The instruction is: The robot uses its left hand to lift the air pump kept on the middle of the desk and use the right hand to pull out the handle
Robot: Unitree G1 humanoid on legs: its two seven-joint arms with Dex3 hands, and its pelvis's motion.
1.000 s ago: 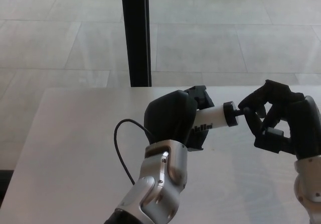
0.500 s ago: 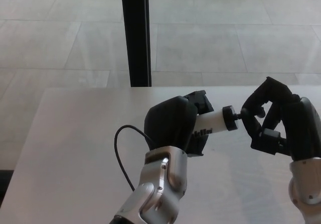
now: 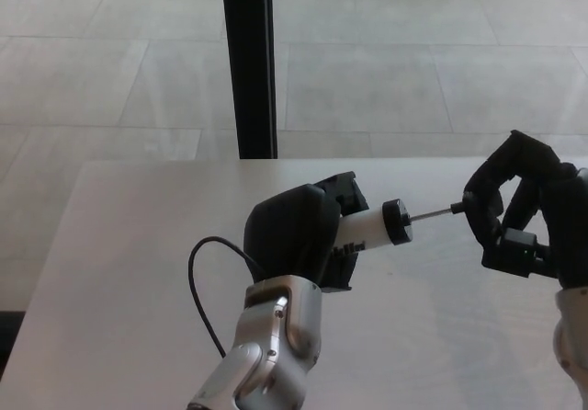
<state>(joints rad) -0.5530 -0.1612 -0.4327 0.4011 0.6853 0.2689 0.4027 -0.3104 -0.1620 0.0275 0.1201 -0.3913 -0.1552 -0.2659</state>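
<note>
Left hand: black left hand [image 3: 292, 241] at centre frame, fingers wrapped tight round the pump body, holding it up off the tabletop [image 3: 138, 244]
Left arm: silver forearm rising from the bottom edge, just left of centre, up to that hand
Air pump: white air pump [image 3: 366, 227] in the middle of the picture, lying near level and tilted slightly up toward the right, its white barrel poking out of the left hand's right side
Pump cap: black round cap [image 3: 397, 221] at the barrel's right end
Rod: thin metal rod [image 3: 432, 213] showing between the cap and the right hand, running right and a touch upward
Handle: at the rod's far end, buried in the right hand's fingers, shape hard to make out
Right hand: black right hand [image 3: 519, 210] at the right edge, fingers curled and pinching the rod's end, well apart from the cap
Hose: thin black hose [image 3: 196, 286] looping out left of the left hand and curving down over the tabletop toward the lower left
Tabletop: pale and wide, filling the lower half of the frame
Background: grey tiled floor [image 3: 413, 70] across the top, with a black post [image 3: 248, 61] standing upright in the upper middle, just behind the tabletop's far edge
</note>
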